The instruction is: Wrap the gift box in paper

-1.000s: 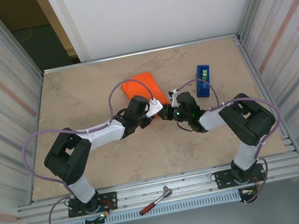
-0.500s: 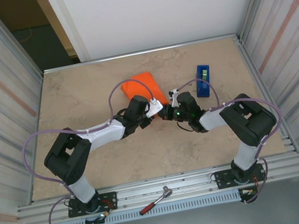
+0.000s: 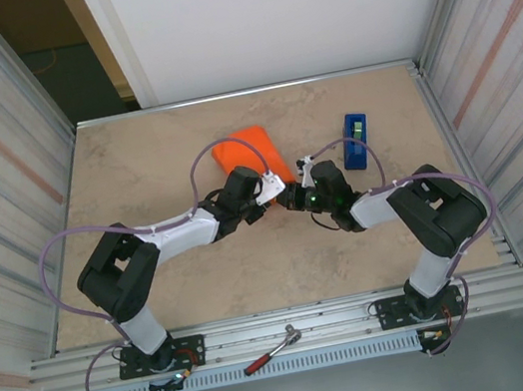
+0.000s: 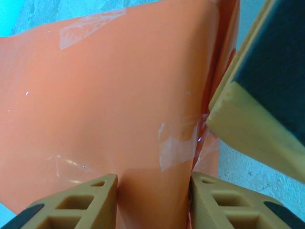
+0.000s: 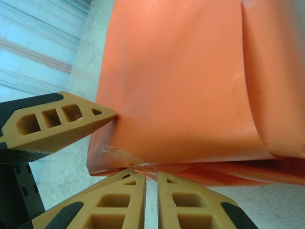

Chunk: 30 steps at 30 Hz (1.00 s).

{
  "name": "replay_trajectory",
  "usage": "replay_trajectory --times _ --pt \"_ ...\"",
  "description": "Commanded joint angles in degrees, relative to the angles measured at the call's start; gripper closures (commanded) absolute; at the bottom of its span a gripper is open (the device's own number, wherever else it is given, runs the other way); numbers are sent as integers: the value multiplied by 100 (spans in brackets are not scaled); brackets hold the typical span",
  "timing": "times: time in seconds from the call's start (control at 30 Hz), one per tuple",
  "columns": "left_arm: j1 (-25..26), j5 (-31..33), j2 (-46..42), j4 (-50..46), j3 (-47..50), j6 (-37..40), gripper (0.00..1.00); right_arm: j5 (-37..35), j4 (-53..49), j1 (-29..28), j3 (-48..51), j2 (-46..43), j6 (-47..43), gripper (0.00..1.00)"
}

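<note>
one taped paper parcel [image 4: 95,95], left gripper [image 4: 152,185] clasping it

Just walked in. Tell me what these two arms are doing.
They are wrapping a gift. The orange paper is already folded into a parcel, and clear tape strips hold some of the folds. The left gripper has its fingers closed on the parcel's near end. The right gripper, fingers nearly together, sits at the neighbouring corner by a taped edge; whether it pinches anything is unclear. A blue tape dispenser stands off to the right.
</note>
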<state>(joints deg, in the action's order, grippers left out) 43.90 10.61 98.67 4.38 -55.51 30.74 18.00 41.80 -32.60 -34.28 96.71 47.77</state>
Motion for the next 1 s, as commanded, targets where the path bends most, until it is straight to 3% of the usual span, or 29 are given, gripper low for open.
replay_trajectory --times 0.0,0.97 --pt "31 -80 12 -702 22 -181 60 18 -102 26 68 -176 -38 85" --pt "32 -83 82 -770 -39 -180 62 50 -146 66 73 -254 -48 82"
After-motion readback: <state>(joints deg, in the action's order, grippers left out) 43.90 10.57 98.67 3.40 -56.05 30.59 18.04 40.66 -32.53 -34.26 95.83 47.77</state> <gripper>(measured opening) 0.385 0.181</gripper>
